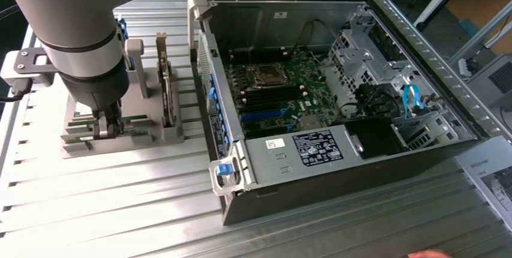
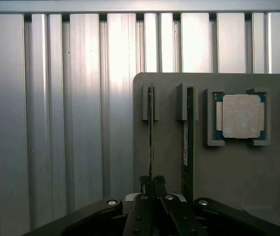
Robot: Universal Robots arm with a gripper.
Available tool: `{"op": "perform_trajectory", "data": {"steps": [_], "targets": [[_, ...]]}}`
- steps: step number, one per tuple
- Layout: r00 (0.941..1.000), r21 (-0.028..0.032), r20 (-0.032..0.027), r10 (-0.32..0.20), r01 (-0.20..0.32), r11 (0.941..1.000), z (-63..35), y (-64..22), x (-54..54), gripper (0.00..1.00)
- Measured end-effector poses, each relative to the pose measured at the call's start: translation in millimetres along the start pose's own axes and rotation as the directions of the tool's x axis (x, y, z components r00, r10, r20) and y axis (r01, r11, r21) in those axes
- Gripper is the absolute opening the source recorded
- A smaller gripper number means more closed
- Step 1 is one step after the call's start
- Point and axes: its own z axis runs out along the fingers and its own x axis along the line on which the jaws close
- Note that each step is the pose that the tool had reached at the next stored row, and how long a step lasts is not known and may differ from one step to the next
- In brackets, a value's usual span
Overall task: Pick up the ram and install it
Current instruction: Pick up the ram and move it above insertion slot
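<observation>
The ram (image 2: 151, 132), stood on edge in the grey holder (image 2: 169, 152), is seen clamped between the jaws of the gripper (image 2: 152, 183). In the exterior view, the holder is placed at nine o'clock from the open computer case (image 1: 264, 27).

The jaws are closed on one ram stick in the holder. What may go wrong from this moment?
The ram is pinched only across its thin edge, so it might tilt or slip when it leaves the grey holder. The second ram stands close beside it, so the jaws might knock it. The motherboard lies deep inside the open computer case, so the stick might strike a wall.
</observation>
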Motion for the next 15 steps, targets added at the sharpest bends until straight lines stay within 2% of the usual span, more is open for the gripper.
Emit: {"op": "perform_trajectory", "data": {"steps": [15], "targets": [[1.0,0.0001,0.0001,0.0,0.0,1.0,-19.5,0.8,-0.5,0.12]]}}
